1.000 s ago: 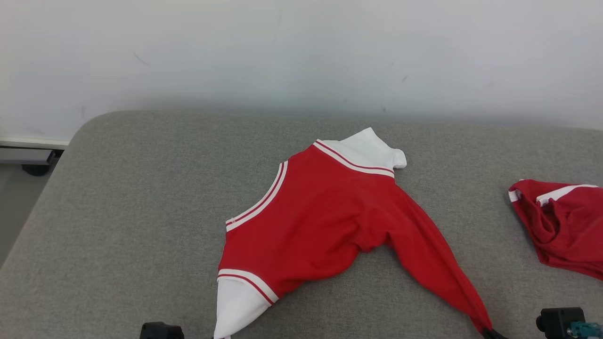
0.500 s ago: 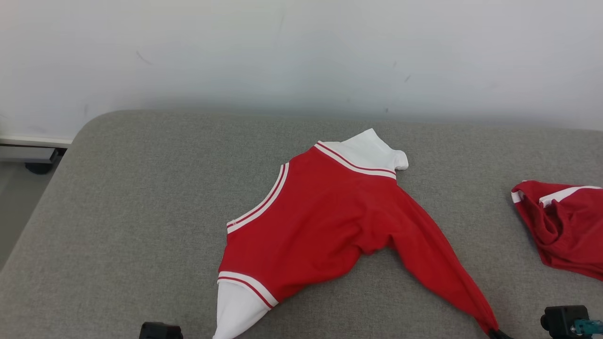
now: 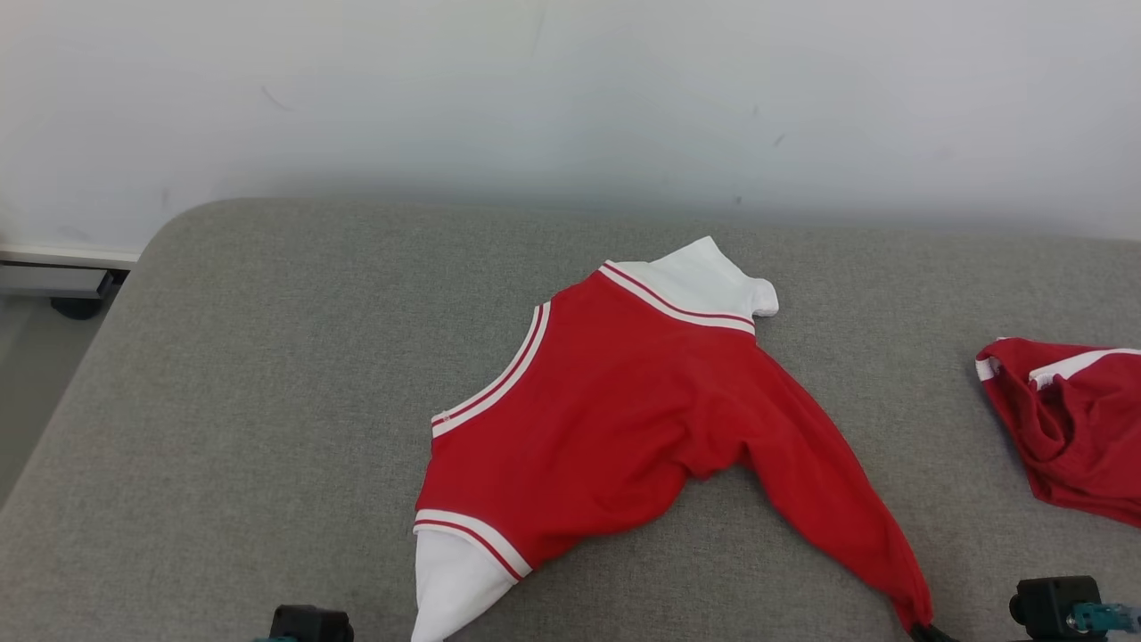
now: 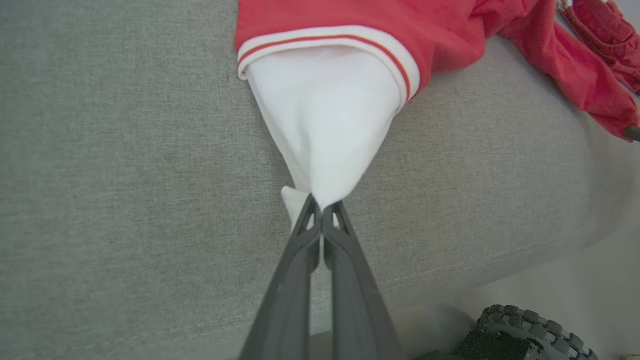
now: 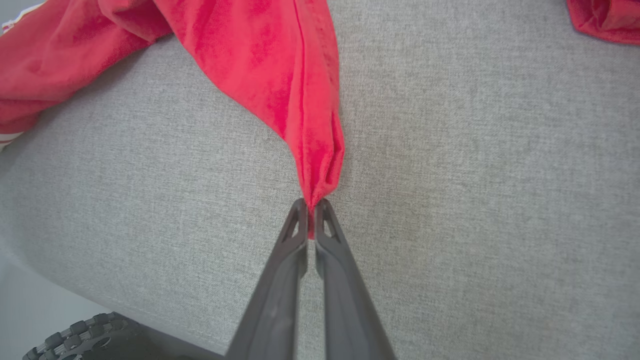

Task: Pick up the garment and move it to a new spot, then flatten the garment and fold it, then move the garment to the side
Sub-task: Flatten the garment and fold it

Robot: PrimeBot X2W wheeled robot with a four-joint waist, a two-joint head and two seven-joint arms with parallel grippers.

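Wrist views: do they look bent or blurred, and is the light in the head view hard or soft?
Left wrist view: sharp at the left gripper, but the cushion edge curves, wide-angle bend. Right wrist view: same curve, right gripper sharp, no glare. Head view: soft even light, only a faint shadow under the garment.

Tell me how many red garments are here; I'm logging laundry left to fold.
2. The spread garment lies mid-surface, pinched by the left pincer and right pincer; the crumpled garment sits at the right edge, partly cropped. Others may be out of frame.
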